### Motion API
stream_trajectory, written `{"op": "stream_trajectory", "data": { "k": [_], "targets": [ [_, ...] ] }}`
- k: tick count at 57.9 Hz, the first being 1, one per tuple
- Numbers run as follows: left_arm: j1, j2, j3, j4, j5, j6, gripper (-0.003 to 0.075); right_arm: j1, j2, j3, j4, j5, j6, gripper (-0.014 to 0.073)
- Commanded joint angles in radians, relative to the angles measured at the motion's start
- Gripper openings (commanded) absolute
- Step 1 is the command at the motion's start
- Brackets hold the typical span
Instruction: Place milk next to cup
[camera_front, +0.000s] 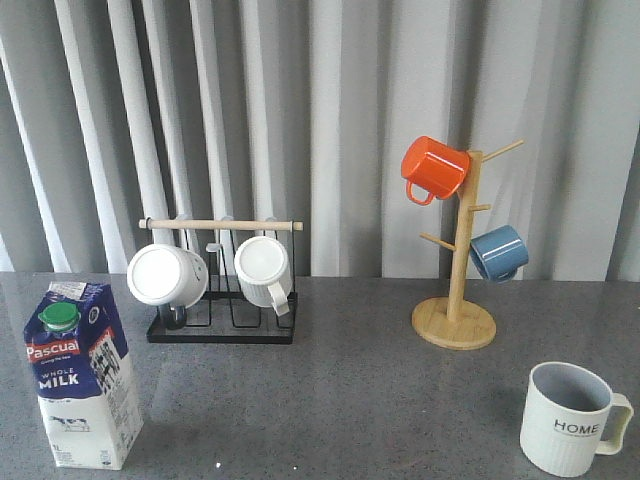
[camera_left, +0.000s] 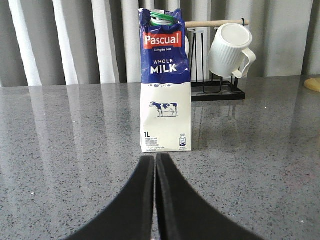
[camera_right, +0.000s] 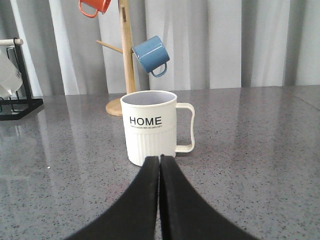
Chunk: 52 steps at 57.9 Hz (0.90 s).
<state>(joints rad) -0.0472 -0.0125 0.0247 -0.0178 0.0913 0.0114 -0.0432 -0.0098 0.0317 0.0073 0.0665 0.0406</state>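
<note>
The milk (camera_front: 84, 375), a blue and white carton with a green cap, stands upright at the front left of the table. In the left wrist view the milk (camera_left: 165, 85) stands just beyond my left gripper (camera_left: 155, 159), which is shut and empty. The cup (camera_front: 570, 420), a cream ribbed mug lettered "HOME", stands at the front right. In the right wrist view the cup (camera_right: 150, 127) stands just beyond my right gripper (camera_right: 160, 159), which is shut and empty. Neither gripper shows in the front view.
A black wire rack (camera_front: 222, 325) with a wooden bar holds two plain white mugs (camera_front: 166, 274) at the back left. A wooden mug tree (camera_front: 455, 322) at the back right carries an orange mug (camera_front: 434, 168) and a blue mug (camera_front: 498, 252). Grey curtains hang behind.
</note>
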Motion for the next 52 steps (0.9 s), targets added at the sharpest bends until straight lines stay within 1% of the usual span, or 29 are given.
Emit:
{"op": "stream_trajectory", "data": {
  "k": [1, 45, 50, 52],
  "targets": [
    [-0.003, -0.011, -0.020, -0.003, -0.072, -0.006, -0.0006, -0.001, -0.012, 0.004, -0.007, -0.072, -0.007, -0.0009],
    [-0.003, -0.011, -0.020, -0.003, -0.072, -0.006, -0.0006, 0.000, -0.012, 0.004, -0.007, -0.066, -0.007, -0.0009],
    [-0.003, -0.011, -0.020, -0.003, -0.086, -0.006, -0.0006, 0.000, -0.012, 0.004, -0.007, -0.066, -0.007, -0.0009],
    [-0.003, -0.011, -0.020, -0.003, -0.113, -0.006, -0.0006, 0.000, -0.012, 0.004, -0.007, -0.074, -0.007, -0.0009]
  ]
}}
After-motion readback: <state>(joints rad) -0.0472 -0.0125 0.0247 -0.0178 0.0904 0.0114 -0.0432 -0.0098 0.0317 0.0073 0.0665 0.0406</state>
